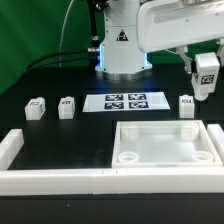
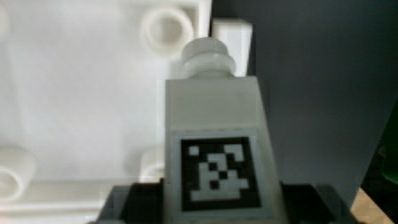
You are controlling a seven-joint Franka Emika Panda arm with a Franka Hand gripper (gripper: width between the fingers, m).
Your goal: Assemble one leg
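Note:
My gripper is shut on a leg, a small white blocky peg with a black-and-white tag, and holds it in the air at the exterior view's right, above and behind the far right corner of the large white square panel. In the wrist view the held leg fills the middle, its rounded tip pointing down toward the panel's edge, close to a corner hole. The dark fingers clamp the leg's sides. Three more legs lie on the table: two at the left and one at the right.
The marker board lies flat behind the panel, in front of the robot base. A white raised border runs along the front and left of the table.

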